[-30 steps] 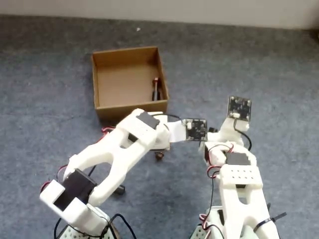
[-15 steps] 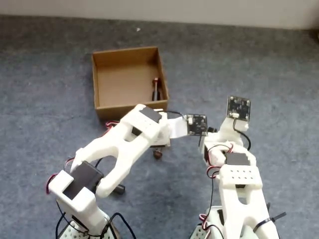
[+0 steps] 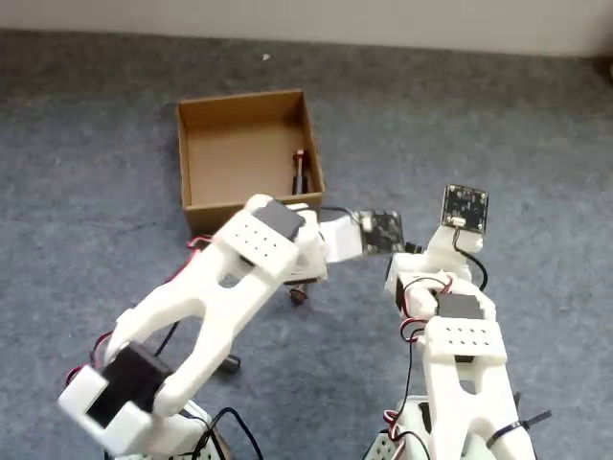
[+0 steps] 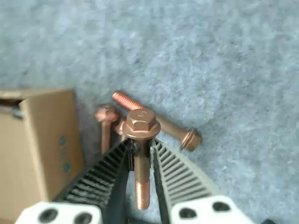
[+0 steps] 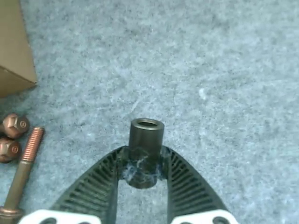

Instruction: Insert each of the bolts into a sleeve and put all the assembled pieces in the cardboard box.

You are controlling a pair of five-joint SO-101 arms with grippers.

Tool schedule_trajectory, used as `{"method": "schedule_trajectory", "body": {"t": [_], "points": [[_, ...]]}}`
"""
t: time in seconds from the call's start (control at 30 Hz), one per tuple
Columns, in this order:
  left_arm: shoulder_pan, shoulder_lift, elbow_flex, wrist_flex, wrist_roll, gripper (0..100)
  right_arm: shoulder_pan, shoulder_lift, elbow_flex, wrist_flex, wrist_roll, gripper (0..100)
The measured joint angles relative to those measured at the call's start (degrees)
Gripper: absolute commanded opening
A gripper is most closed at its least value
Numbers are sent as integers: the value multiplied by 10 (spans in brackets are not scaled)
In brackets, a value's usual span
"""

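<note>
In the left wrist view my left gripper (image 4: pixel 140 143) is shut on a copper bolt (image 4: pixel 141 125), held above the carpet with its hex head toward the camera. Three more loose bolts (image 4: pixel 161 125) lie on the carpet beneath it, beside the cardboard box (image 4: pixel 44 144). My right gripper (image 5: pixel 144 153) is shut on a dark sleeve (image 5: pixel 146 135), its bore open at the end facing the camera. From above, the cardboard box (image 3: pixel 196 168) holds one assembled piece (image 3: pixel 300 172) against its right wall. A loose bolt (image 3: pixel 299 295) peeks out beside the left arm (image 3: pixel 254 254).
Loose bolts (image 5: pixel 15 140) lie on the carpet off to one side of the right gripper, near the box corner (image 5: pixel 14 56). A small dark piece (image 3: pixel 230 364) lies on the carpet under the left arm. The right arm (image 3: pixel 455 326) stands at the lower right.
The left arm has risen slightly, its wrist staying near the box's front. The right arm has hardly moved.
</note>
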Motion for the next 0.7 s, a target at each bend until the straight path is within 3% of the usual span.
{"method": "schedule_trajectory", "body": {"t": [0.33, 0.47, 0.7], "points": [[-44, -119, 1, 49, 89, 5, 0, -31, 0, 30, 0, 5], [-48, -206, 41, 54, 139, 5, -2, -130, 0, 98, 0, 5], [-47, -409, 126, 54, 233, 5, -82, -347, 57, 116, 0, 5]]}}
